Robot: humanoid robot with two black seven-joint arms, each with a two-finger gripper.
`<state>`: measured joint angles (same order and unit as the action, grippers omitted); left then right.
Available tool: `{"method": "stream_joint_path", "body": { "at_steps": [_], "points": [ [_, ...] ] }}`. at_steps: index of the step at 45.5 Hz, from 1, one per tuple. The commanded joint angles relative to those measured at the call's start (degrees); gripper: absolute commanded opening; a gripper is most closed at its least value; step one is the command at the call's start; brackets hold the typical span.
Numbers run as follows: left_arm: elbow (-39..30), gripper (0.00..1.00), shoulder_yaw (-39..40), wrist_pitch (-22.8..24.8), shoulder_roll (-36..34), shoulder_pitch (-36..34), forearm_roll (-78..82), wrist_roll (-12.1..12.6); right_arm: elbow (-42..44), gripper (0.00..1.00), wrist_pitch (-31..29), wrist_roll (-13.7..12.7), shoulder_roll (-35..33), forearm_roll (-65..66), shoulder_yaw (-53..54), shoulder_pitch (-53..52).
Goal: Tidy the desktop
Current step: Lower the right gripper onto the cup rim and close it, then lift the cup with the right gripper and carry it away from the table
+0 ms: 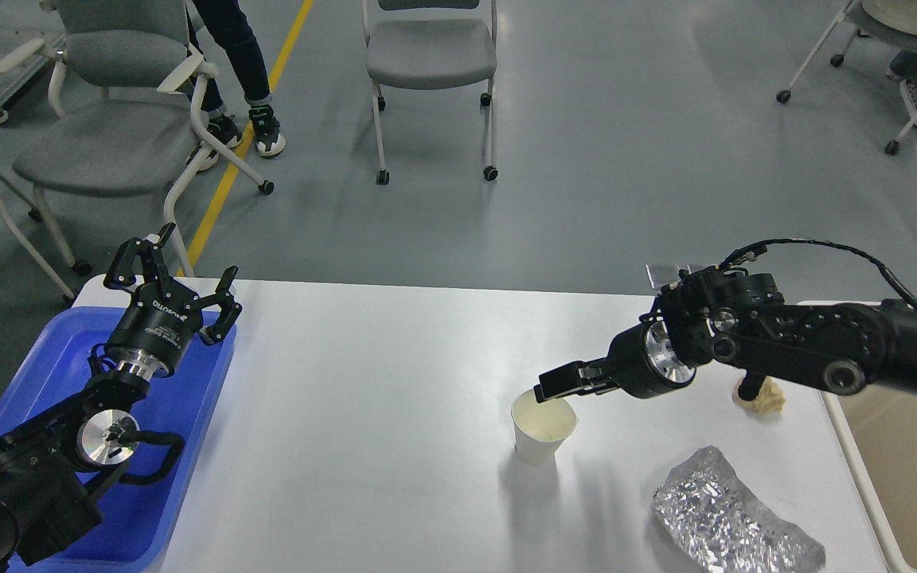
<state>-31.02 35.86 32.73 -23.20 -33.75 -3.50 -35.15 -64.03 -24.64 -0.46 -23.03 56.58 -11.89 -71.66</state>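
Crumpled silver foil sheet point(733, 521) lay nearest the camera, at the lower right of the frame, flat on the large white rectangular desktop point(363, 414) that filled the middle of the picture from left tray to right bin. Just up and left of the foil stood an upright white paper cup point(542, 428), open at the top. The right gripper point(546, 390), reaching in from the right edge on its black arm, sat at the cup's near rim; its fingers looked drawn together, though whether they pinched the rim could not be told. Behind that arm, toward the right, a small beige crumpled wad point(765, 396) rested on the desktop, partly hidden. A beige plastic bin point(904, 446) occupied the right edge of the frame. At the lower left, a blue plastic tray point(188, 414) sat on the desktop's left end, and the left gripper point(180, 290) hung above its far edge with its fingers spread apart, holding nothing. Grey chairs on castors point(431, 56) stood on the grey floor across the upper part of the frame.
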Motion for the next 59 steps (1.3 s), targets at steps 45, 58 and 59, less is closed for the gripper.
{"method": "stream_joint_path", "body": {
  "at_steps": [45,58,59],
  "points": [
    [0.0,0.98,0.0,0.1,0.0,0.0,0.0,0.0,8.8,0.00,5.4,4.0,7.7,6.2,-5.1,3.3],
    [0.0,0.98,0.0,0.0,0.0,0.0,0.0,0.0,7.1,0.00,5.1,3.9,5.5,5.7,-5.1,-0.4],
    [0.0,0.98,0.0,0.1,0.0,0.0,0.0,0.0,6.5,0.00,5.1,3.9,4.9,5.6,-5.1,-1.0]
  ]
}}
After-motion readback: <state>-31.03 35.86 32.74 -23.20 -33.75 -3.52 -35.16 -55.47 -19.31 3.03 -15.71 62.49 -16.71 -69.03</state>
